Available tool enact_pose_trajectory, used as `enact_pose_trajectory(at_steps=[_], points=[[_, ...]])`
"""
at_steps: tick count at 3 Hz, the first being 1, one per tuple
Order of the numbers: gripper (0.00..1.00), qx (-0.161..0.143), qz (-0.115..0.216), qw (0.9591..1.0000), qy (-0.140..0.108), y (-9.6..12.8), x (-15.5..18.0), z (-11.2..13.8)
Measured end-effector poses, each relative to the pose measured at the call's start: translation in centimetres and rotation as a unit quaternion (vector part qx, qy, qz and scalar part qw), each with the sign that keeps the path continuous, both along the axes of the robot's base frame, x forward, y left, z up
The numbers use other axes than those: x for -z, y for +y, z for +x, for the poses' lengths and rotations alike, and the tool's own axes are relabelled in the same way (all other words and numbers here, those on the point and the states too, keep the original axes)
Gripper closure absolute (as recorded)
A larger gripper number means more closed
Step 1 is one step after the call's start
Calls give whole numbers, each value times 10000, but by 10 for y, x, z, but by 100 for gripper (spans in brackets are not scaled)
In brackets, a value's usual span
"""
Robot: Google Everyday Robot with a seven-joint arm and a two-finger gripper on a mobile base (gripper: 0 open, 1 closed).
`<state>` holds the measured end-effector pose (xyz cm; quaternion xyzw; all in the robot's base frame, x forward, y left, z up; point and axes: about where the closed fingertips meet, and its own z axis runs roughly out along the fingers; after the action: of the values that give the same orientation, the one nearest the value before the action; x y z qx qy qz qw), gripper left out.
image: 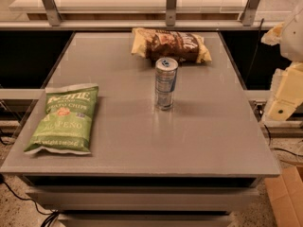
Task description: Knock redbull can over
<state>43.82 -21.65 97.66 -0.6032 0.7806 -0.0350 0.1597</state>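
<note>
Camera view: one redbull can (pixel 165 84), two chip bags (pixel 64 119) (pixel 170 45), hand (pixel 285 96) at right.

My arm (pixel 294 30), a white, rounded, hard-shelled limb, comes into view at the right edge, at about two o'clock, where the frame cuts most of it off. A pale tan piece (pixel 271 33) juts from it toward nine o'clock. Just below, at about three o'clock in the view, hangs my gripper (pixel 284 96), a cream-coloured, blocky plastic end piece. It is tilted, with its lower end pointing toward seven o'clock. A small dark round spot (pixel 280 111) sits near that lower end. Its upper part runs off the right edge.
</note>
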Motion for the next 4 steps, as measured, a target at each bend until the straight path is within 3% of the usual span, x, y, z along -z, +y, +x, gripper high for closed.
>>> enact_pose_trajectory(at_steps=[1,2,3,4], points=[[0,0,0,10000,-1,0,0,0],[0,-198,433,9989,21,17,-1,4],[0,-528,1306,9900,96,49,-1,18],[0,-714,2130,9740,273,79,7,26]])
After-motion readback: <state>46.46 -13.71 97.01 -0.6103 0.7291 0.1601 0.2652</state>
